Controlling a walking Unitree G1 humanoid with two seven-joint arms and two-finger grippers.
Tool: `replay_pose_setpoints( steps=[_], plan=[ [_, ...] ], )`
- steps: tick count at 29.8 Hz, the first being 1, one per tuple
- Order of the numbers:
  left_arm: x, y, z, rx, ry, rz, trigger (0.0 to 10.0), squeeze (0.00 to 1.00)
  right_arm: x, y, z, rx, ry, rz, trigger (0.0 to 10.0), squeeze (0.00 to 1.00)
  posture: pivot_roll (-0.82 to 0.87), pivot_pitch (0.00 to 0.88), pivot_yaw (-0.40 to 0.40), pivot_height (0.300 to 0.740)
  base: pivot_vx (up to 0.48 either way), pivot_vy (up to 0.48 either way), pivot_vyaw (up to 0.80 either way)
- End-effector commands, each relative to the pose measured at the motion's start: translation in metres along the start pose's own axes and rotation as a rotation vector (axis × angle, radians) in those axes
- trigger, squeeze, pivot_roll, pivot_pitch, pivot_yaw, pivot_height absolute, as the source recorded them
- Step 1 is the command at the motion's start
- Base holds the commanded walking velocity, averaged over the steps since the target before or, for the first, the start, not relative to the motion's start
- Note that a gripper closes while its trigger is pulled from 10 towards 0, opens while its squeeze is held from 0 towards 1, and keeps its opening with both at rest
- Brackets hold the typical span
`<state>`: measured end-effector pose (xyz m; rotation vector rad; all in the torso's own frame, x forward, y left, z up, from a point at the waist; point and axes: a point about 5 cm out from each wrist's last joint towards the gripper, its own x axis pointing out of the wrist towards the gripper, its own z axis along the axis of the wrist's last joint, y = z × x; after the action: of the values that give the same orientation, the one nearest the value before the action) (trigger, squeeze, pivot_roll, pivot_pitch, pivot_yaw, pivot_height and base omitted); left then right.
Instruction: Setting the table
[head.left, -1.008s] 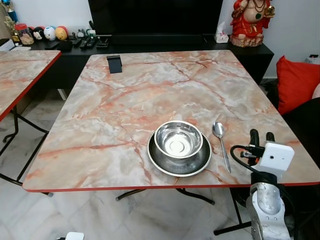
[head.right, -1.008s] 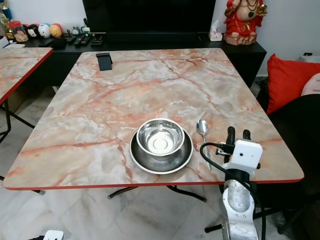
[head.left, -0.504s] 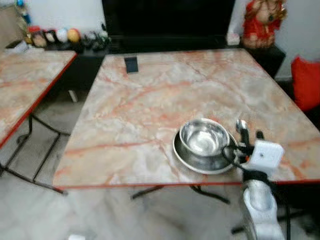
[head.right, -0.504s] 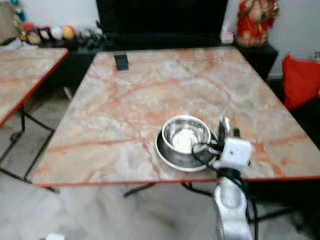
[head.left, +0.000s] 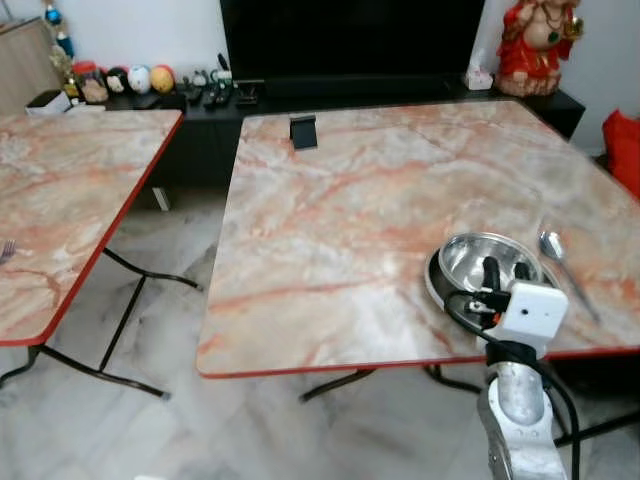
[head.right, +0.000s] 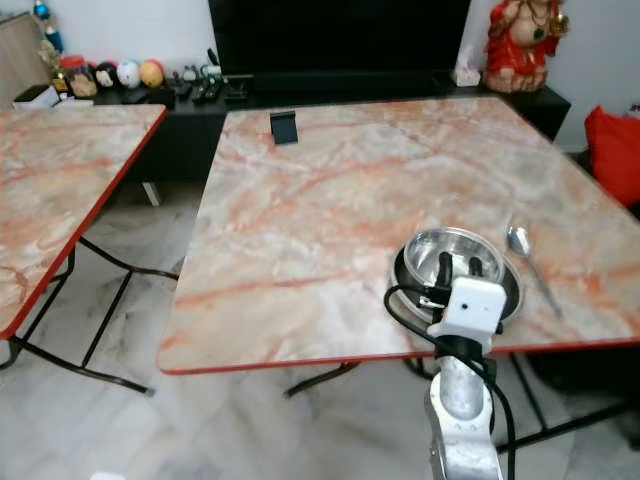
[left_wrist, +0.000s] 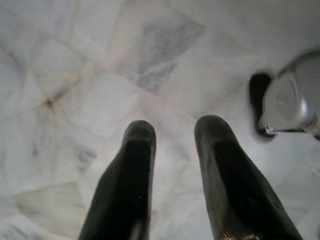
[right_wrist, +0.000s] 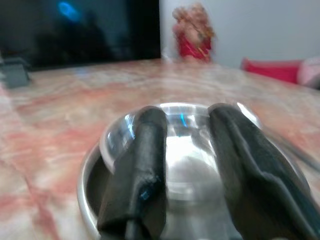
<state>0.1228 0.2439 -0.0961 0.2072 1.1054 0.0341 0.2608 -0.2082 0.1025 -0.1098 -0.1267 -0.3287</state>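
Lower right of the head views: right gripper (head.right: 458, 268), fingers narrowly parted and empty, points straight at the steel bowl (head.left: 480, 262) on its plate (head.right: 405, 275) just beyond; spoon (head.left: 563, 265) lies right of them, long axis running away from robot.

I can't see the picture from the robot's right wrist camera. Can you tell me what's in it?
The right gripper's two black fingers point, a little apart, at a shiny steel bowl sitting in a steel plate on a pink marble table. Far behind, blurry, are a red figurine and a dark TV.
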Motion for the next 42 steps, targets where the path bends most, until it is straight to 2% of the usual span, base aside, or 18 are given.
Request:
replay_pose_setpoints(
  steps=[1,14,21,29,42],
  plan=[
    [-0.001,0.009,-0.001,0.001,0.008,0.022,10.0,0.0,0.003,0.006,0.007,0.023,-0.022,0.011,10.0,0.0,0.02,0.0,0.021,0.715,0.0,0.349,0.0],
    [0.0,0.011,0.003,-0.033,0.0,0.045,10.0,0.0,0.015,0.008,0.016,0.037,-0.049,0.007,10.0,0.0,0.03,0.0,0.025,0.715,0.0,0.348,0.0],
    [0.0,0.011,0.003,-0.064,-0.003,0.054,10.0,0.0,0.016,0.008,0.018,0.036,-0.05,0.007,10.0,0.0,0.04,0.0,0.01,0.715,0.0,0.334,0.0],
    [0.0,0.011,0.002,-0.073,0.001,0.054,10.0,0.0,0.02,0.017,0.02,0.021,-0.05,0.062,10.0,0.0,0.05,0.0,-0.003,0.715,0.0,0.323,0.0],
    [0.0,0.011,0.003,-0.077,-0.001,0.052,10.0,0.0,0.02,0.019,0.022,0.038,-0.055,0.065,10.0,0.0,0.04,0.0,0.004,0.715,0.0,0.332,0.15]
  ],
)
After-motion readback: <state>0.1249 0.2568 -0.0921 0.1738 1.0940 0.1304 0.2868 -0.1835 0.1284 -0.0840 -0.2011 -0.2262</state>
